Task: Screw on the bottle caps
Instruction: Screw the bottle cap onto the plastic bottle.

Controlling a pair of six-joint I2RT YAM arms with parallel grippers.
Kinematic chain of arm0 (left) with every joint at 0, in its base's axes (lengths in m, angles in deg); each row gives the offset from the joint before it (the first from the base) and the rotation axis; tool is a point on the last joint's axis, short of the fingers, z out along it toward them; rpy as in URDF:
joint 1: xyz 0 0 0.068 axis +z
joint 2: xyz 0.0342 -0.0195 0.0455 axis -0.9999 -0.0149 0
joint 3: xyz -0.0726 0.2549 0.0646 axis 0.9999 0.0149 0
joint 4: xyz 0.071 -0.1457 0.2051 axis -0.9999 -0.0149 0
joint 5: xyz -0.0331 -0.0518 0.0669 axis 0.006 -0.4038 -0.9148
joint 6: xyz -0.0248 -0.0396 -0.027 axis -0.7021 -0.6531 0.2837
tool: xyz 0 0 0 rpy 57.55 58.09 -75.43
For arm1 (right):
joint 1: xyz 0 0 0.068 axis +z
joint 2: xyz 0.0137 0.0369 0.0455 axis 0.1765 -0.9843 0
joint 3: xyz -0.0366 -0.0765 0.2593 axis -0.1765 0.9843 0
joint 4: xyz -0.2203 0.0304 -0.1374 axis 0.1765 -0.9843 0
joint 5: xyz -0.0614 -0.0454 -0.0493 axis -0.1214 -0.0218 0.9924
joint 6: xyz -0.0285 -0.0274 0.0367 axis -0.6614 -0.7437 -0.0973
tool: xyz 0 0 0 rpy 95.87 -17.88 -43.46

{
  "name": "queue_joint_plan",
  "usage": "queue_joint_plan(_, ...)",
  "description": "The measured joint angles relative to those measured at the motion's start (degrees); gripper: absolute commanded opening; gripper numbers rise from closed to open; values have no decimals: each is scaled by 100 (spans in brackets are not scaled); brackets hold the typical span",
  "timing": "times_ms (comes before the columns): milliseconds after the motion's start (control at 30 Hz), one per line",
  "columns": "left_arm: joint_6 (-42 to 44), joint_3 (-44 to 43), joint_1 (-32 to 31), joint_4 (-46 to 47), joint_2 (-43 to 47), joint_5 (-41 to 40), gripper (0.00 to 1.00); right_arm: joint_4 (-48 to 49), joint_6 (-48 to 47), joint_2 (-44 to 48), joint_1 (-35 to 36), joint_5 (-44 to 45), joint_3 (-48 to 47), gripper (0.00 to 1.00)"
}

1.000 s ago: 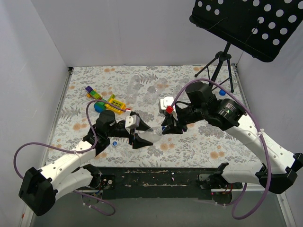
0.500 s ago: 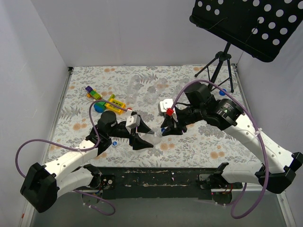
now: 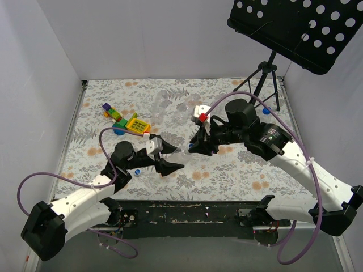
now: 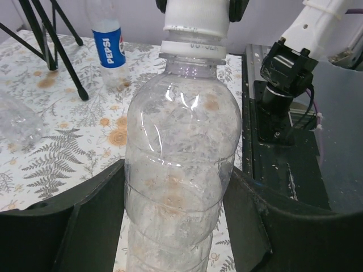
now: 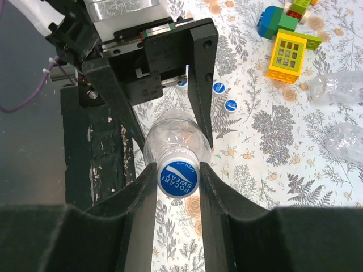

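Observation:
A clear bottle (image 4: 180, 170) is held by its body in my left gripper (image 4: 178, 209), which is shut on it with a finger on each side. On its neck sits a blue-topped white bottle cap (image 5: 177, 178), and my right gripper (image 5: 177, 187) is shut on the cap's sides. From above, the bottle (image 3: 180, 153) bridges the left gripper (image 3: 168, 158) and the right gripper (image 3: 194, 146) near the table's middle front. The cap (image 4: 195, 25) shows white from the side. Loose bottle caps (image 5: 219, 87) (image 5: 231, 105) lie on the cloth under the left arm.
Colourful toy blocks (image 3: 127, 120) lie at the left. Clear bottles (image 3: 161, 102) lie to the right of them, and a labelled bottle (image 4: 110, 48) stands near the black tripod (image 3: 264, 76). A perforated music stand (image 3: 295, 28) overhangs the back right. One cap (image 3: 137, 173) lies by the left arm.
The right gripper with the cap has shifted a little back and left, and the bottle's neck went with it. The left gripper has shifted slightly back, still holding the bottle.

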Motion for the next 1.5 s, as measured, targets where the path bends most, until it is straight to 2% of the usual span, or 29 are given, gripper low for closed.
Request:
queue_joint_plan(233, 238, 15, -162, 20, 79, -682, 14, 120, 828, -116, -33, 376, -118, 1)
queue_joint_plan(367, 603, 162, -389, -116, 339, -1683, 10, 315, 1698, -256, -72, 756, -85, 1)
queue_joint_plan(500, 1038, 455, -654, -229, 721, -2780, 8, 1294, 2586, -76, -83, 1014, 669, 2)
queue_joint_plan(567, 1351, 542, -861, -385, 828, -3373, 8, 1735, 2935, 0, -85, 1106, 1047, 14)
queue_joint_plan(700, 1742, 542, -1091, -527, 837, -4017, 12, 2162, 3274, 22, -118, 1226, 1320, 55)
queue_joint_plan(767, 1801, 514, -1123, -483, 835, -4157, 12, 2179, 3300, 26, -114, 1191, 1318, 64)
queue_joint_plan(867, 1777, 304, -1121, -369, 802, -4260, 13, 1873, 3101, 37, -50, 1043, 1226, 70)
queue_joint_plan(933, 1683, 127, -1121, -282, 734, -4218, 13, 1622, 2813, 68, -22, 1008, 1045, 78)
queue_joint_plan(1100, 1364, -162, -1117, -358, 463, -3661, 12, 1202, 1766, 560, -28, 1029, 645, 80)
queue_joint_plan(1267, 903, -474, -887, -643, 4, -2321, 12, 726, 474, 1093, -31, 826, 284, 76)
queue_joint_plan(1500, 192, -802, -361, -699, -564, -273, 11, -315, -1235, 988, -31, 66, 92, 71)
